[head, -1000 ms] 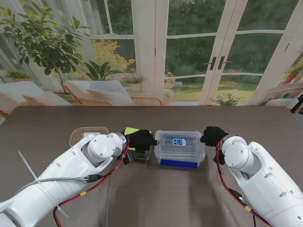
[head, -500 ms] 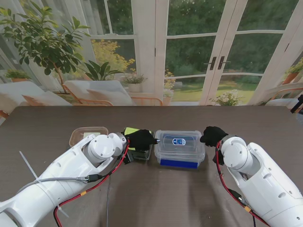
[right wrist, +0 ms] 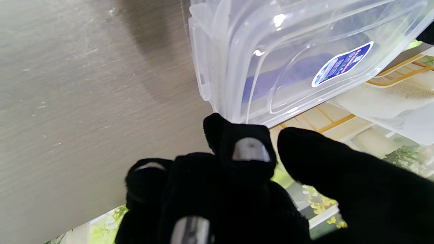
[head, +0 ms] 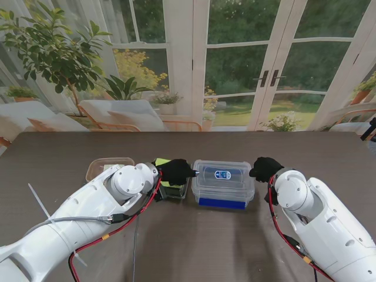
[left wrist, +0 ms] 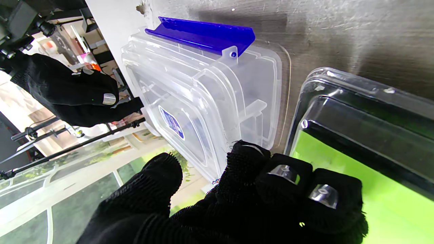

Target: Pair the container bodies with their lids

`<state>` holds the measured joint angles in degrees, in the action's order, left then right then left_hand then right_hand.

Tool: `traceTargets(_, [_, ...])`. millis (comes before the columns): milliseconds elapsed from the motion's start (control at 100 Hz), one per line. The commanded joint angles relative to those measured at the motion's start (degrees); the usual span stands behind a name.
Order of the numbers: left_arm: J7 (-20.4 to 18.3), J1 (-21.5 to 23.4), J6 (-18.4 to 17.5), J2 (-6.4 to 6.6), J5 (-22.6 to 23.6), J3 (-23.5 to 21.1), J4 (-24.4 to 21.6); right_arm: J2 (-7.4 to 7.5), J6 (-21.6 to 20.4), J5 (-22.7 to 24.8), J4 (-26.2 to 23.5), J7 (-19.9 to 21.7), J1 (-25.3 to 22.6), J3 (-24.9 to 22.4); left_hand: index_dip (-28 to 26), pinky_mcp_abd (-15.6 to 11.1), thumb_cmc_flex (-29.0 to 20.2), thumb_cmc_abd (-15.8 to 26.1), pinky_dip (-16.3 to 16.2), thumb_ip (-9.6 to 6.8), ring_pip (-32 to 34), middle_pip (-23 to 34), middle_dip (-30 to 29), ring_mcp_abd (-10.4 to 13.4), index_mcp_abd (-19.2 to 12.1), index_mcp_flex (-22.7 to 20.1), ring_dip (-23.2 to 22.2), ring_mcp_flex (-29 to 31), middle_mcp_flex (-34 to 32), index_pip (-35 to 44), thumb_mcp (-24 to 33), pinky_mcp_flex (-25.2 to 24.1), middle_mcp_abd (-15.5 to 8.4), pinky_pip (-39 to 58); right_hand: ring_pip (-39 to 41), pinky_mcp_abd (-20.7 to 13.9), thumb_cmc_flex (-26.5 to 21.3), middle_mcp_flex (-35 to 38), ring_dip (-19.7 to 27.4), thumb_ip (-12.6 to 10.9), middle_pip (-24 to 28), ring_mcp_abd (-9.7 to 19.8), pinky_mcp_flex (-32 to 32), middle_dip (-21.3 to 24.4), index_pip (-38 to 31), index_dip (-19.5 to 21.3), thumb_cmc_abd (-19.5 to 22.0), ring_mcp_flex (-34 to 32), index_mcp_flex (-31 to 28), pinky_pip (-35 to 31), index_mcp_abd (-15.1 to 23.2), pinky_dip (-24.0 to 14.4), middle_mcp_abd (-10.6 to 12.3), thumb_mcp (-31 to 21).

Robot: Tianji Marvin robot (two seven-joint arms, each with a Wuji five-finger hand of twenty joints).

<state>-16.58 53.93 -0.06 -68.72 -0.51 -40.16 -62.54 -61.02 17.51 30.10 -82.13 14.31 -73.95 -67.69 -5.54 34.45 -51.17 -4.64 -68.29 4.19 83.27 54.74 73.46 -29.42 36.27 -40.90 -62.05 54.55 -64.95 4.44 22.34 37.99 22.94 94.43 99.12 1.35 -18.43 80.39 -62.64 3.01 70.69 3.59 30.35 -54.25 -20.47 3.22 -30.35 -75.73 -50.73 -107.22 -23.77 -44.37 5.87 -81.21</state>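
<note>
Flanking the lidded clear container [head: 224, 183], left hand [head: 174, 172] and right hand [head: 265, 168] hold nothing, fingers loosely curled; press both sides evenly.

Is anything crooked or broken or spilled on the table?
Nothing looks broken or spilled. The clear container sits flat with its lid on, but its blue latch nearer to me sticks outward, not snapped down. Left of it, the green-lidded container looks level. A shallow clear tray lies by itself farther left.
</note>
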Motion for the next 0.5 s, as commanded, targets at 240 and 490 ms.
traceTargets(240, [-1.43, -1.38, -0.65, -1.58, -0.66, 1.09, 0.51, -0.66, 0.54, 0.46, -0.83, 0.64, -1.29, 0.02, 0.94, -2.35, 1.55, -2.02, -1.39, -0.35, 0.25, 0.17, -0.15, -2.96, -10.37, 1.2, -1.11, -1.18, 2.38, -1.82, 0.58, -1.25, 0.91, 0.49, 4.07, 0.97, 0.03, 2.49, 0.25, 0.02, 0.6, 6.73, 38.72, 0.18, 0.57, 0.13, 0.43, 0.13, 1.26, -12.75, 17.66, 0.74, -1.46, -5.69])
traceTargets(490, [-1.78, -1.27, 0.0, -1.35, -0.34, 1.17, 0.09, -0.67, 0.29, 0.26, -1.04, 0.54, -2.05, -0.21, 0.97, -2.67, 1.64, -1.94, -1.43, -0.39, 0.27, 0.08, -0.22, -2.9, -9.95, 1.4, -1.08, -1.18, 2.62, -1.8, 0.35, -1.48, 1.03, 0.42, 4.13, 1.2, 0.05, 2.5, 0.23, 0.06, 0.63, 6.5, 38.67, 0.2, 0.12, 0.36, 0.36, 0.14, 1.35, -12.73, 17.55, 0.97, -1.58, -5.71])
